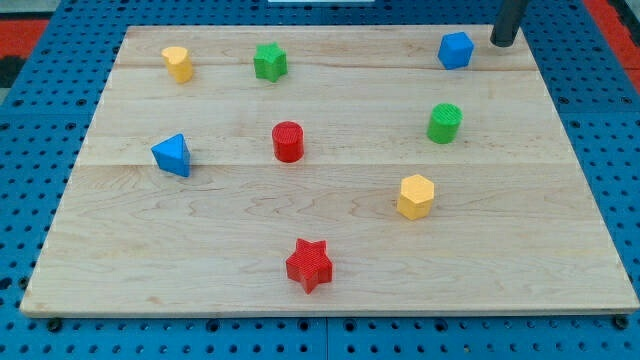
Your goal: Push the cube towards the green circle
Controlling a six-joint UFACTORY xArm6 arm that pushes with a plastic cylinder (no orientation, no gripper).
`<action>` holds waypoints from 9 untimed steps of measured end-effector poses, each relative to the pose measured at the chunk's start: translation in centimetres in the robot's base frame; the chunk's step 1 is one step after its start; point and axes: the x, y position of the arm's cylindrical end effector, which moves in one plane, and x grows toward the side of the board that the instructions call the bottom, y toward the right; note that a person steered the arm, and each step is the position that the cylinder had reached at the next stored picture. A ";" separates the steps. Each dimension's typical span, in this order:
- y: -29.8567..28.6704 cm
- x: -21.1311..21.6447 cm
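Note:
The blue cube (455, 49) sits near the view's top right of the wooden board (330, 280). The green circle, a short green cylinder (444, 123), stands below it, a little toward the view's left. My tip (502, 43) is at the view's top right edge, just right of the blue cube with a small gap between them.
Other blocks on the board: a yellow heart-shaped block (178, 63) and a green star (269, 62) at the top left, a blue triangle (172, 155) at the left, a red cylinder (288, 141) in the middle, a yellow hexagon (415, 196), a red star (309, 265) near the bottom.

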 end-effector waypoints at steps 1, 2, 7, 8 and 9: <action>-0.1 0.0; -0.1 0.1; -3.3 3.7; -2.8 3.7; -2.7 3.7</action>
